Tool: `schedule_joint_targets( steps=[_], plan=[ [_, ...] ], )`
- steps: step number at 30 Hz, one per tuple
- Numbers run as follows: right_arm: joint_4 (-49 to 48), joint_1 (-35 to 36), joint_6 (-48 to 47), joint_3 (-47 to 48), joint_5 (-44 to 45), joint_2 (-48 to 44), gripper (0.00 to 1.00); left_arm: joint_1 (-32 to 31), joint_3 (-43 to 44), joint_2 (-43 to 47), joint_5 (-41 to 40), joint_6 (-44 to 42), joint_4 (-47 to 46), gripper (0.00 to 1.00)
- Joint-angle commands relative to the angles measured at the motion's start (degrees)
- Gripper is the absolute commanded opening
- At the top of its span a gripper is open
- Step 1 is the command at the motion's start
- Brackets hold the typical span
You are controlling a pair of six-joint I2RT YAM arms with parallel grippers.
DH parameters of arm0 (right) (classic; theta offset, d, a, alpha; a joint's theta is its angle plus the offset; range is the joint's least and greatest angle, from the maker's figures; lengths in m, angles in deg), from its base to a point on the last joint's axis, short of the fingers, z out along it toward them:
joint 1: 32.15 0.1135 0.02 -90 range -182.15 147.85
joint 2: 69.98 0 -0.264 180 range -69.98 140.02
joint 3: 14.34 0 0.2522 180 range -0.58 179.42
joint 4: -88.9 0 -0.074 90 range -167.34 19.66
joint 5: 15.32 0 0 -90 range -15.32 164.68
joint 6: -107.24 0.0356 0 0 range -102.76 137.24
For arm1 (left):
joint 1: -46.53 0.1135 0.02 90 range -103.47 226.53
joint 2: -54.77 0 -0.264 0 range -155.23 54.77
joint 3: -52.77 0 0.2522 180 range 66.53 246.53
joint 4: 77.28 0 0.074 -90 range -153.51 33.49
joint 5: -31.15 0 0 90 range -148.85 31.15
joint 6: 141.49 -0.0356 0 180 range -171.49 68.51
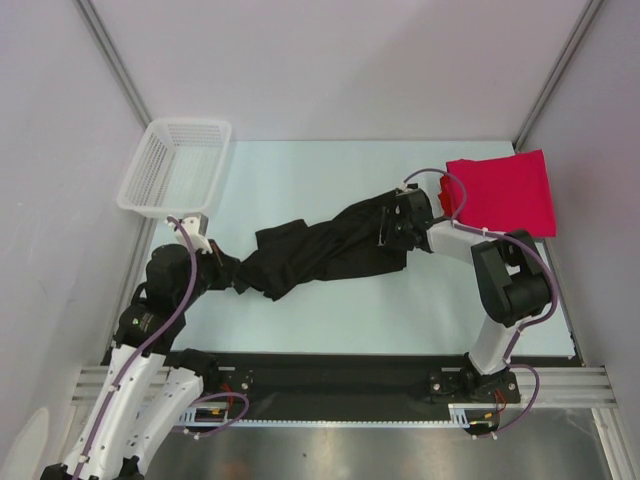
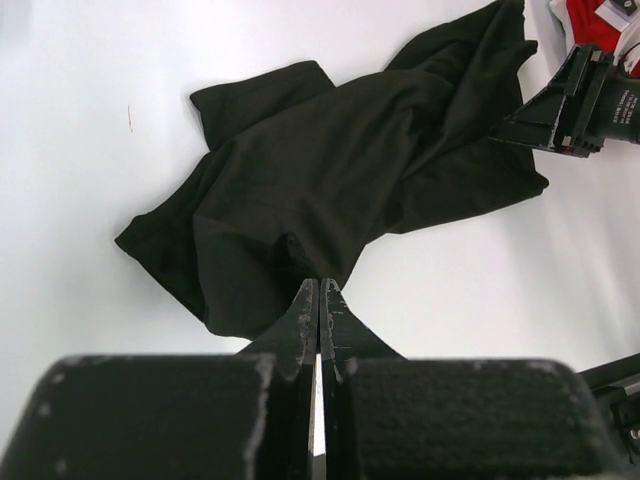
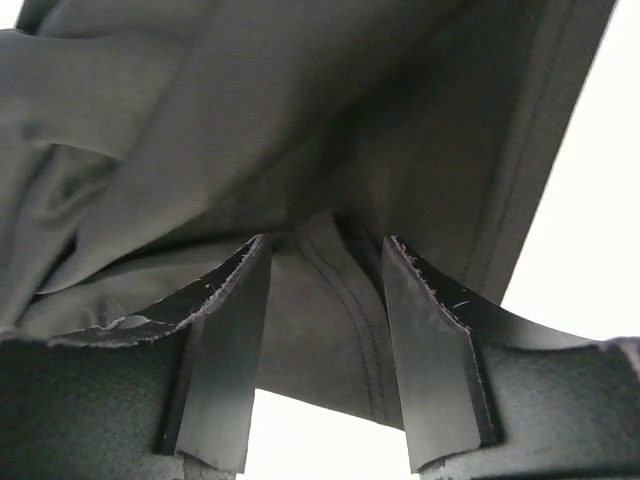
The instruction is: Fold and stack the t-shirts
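Laying out the black t-shirt (image 1: 330,250) before the fold

It lies rumpled across the middle of the desk (image 1: 330,180) between both claws; a folded red t-shirt (image 1: 500,192) sits at the far right corner. The left claw (image 2: 319,285) is fully closed, holding nothing, well above the shirt's left end. The right claw (image 3: 325,250) stands half open around the hem, gripping nothing. Next it probably needs a firm hold there to pull the cloth flat.
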Motion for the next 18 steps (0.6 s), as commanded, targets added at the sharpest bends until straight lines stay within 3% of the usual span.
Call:
schedule_joint_targets(
  steps=[1, 6, 10, 15, 18],
  plan=[
    [-4.0, 0.5, -1.5, 1.9, -0.4, 0.5, 0.54, 0.4, -0.2, -0.5, -0.4, 0.3, -2.3, 0.00],
    [-4.8, 0.5, -2.0, 1.8, -1.6, 1.4, 0.47, 0.4, -0.2, -0.2, -0.6, 0.3, -2.3, 0.01],
    [-4.9, 0.5, -2.3, 1.3, -1.6, 1.8, 0.33, 0.4, -0.2, -0.4, -0.7, 0.4, -2.3, 0.00],
    [-4.7, 0.5, -2.5, 1.2, -1.7, 1.1, 0.26, 0.4, -0.2, -0.6, -0.5, 0.4, -2.3, 0.00],
    [-4.7, 0.5, -2.7, 1.1, -1.2, 0.4, 0.08, 0.4, -0.2, -0.6, -0.6, 0.4, -2.3, 0.00]
  ],
)
